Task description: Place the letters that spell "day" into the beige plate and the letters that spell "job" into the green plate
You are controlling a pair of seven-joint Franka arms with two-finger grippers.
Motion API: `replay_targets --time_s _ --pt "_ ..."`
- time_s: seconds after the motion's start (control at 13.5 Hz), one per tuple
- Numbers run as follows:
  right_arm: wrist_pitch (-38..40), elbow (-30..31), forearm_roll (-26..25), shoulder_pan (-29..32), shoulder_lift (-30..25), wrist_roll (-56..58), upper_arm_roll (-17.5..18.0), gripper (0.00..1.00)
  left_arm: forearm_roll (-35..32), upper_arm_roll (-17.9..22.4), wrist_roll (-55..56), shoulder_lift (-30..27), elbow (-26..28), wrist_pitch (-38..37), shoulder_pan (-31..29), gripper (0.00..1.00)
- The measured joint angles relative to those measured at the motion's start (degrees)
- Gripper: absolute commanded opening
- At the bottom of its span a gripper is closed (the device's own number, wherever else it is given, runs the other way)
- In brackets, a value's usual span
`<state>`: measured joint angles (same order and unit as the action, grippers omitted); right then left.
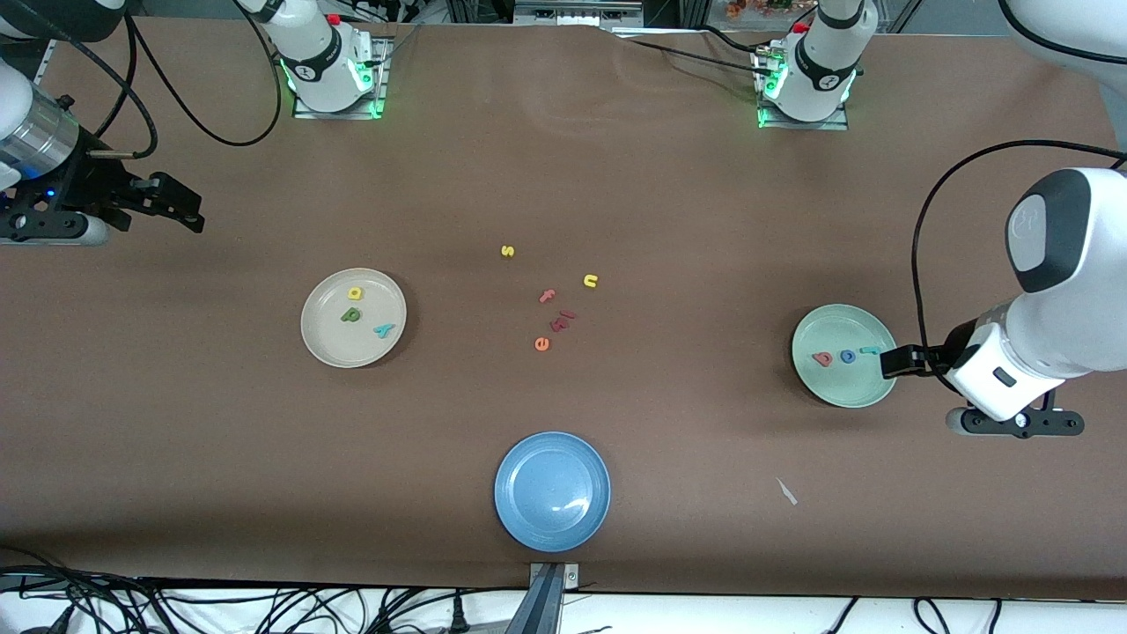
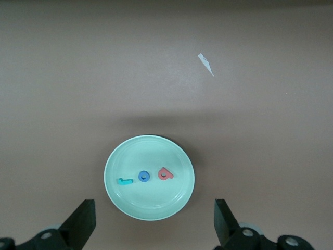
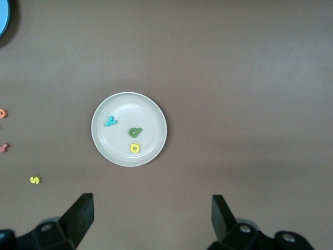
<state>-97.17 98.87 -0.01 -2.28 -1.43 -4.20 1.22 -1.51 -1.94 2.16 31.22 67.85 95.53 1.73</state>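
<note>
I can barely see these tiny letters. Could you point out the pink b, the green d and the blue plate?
pink b [image 2: 165, 174], left wrist view, on its round bowl.
green d [image 3: 135, 132], right wrist view, on its round bowl.
blue plate [image 1: 519, 519], front view, on bare plate near its rim.

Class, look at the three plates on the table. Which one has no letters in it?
The blue plate, nearest the front camera. The beige plate holds three letters, and so does the green plate; the blue one holds none.
</note>
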Motion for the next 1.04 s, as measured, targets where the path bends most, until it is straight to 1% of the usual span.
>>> replay_targets --time_s 0.3,1.04 --pt "0.1 0.0 0.0 0.0 0.0 0.0 0.0 1.00 0.1 0.2 -2.2 0.0 0.0 0.0 0.0 1.00" --pt "0.1 0.0 0.0 0.0 0.0 0.0 0.0 1.00 0.1 0.3 -2.4 0.0 -0.2 0.0 0.2 1.00"
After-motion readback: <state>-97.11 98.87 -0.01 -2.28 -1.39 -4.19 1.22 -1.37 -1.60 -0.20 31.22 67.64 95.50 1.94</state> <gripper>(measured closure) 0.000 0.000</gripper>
